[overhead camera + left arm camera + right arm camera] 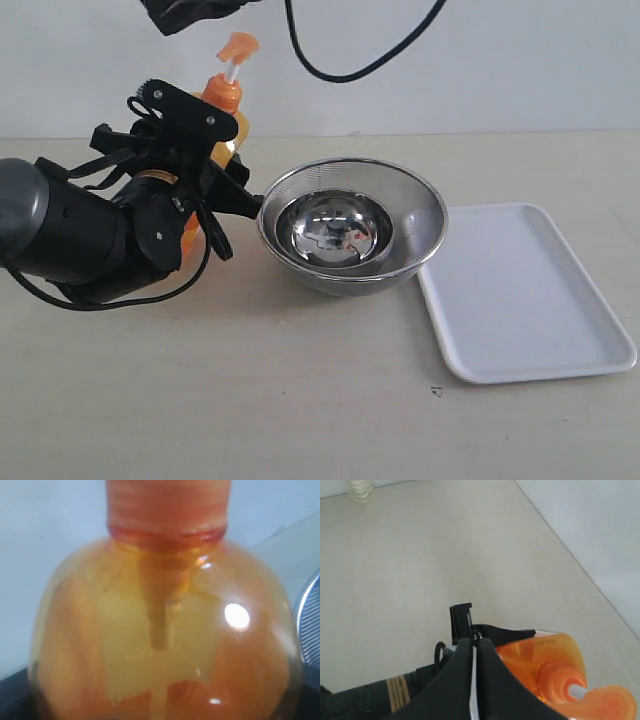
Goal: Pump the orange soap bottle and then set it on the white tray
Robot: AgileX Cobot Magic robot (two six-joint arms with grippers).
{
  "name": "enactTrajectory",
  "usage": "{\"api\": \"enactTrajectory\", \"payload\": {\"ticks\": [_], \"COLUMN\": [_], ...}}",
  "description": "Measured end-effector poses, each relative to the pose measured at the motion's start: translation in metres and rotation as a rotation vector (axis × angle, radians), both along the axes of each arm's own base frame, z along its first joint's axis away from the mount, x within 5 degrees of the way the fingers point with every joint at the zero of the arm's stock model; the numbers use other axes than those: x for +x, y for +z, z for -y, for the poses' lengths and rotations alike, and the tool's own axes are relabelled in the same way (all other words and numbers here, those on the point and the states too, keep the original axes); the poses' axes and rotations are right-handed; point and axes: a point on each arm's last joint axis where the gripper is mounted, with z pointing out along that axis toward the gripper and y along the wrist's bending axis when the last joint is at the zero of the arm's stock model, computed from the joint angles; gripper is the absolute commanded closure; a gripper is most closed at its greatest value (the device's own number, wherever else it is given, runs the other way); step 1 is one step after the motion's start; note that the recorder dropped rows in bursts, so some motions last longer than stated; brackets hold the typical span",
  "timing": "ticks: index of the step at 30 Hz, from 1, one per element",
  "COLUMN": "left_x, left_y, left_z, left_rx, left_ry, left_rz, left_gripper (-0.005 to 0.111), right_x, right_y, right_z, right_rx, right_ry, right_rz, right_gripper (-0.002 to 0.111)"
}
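The orange soap bottle [226, 98] stands upright at the left, just behind the steel bowl. Its pump head [238, 45] is raised, with the white stem showing. My left gripper [222, 150] is shut on the bottle's body, one black finger [506, 632] lying along its side. In the left wrist view the bottle [165, 630] fills the frame and hides the fingers. Up near the pump head [610, 702] my right gripper [476, 640] is shut and holds nothing; it shows at the exterior view's top edge [190, 15]. The white tray [525, 290] lies flat at the right.
A round steel mesh bowl [350, 225] with a smaller steel bowl inside sits between bottle and tray, touching the tray's left edge. Its rim [310, 615] is close beside the bottle. A black cable [340, 70] hangs above. A small clear jar [360, 487] stands far off.
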Motion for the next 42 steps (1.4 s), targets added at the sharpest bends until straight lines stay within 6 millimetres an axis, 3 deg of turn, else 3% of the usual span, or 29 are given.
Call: {"api": "enactTrajectory", "payload": {"ticks": [9, 18, 42], "left_x": [0.000, 0.000, 0.000], "left_y": [0.000, 0.000, 0.000], "left_z": [0.000, 0.000, 0.000], "left_rx": [0.000, 0.000, -0.002], "left_ry": [0.000, -0.001, 0.001], "left_rz": [0.000, -0.002, -0.003], "left_gripper": [0.102, 0.102, 0.102], "right_x": [0.027, 0.035, 0.037], "right_y": [-0.031, -0.035, -0.041], "right_z": [-0.006, 0.006, 0.016], "right_rx": [-0.080, -0.176, -0.296], "right_ry": [-0.136, -0.275, -0.391], "right_rz": [-0.017, -0.018, -0.024], "right_gripper": [0.108, 0.108, 0.108]}}
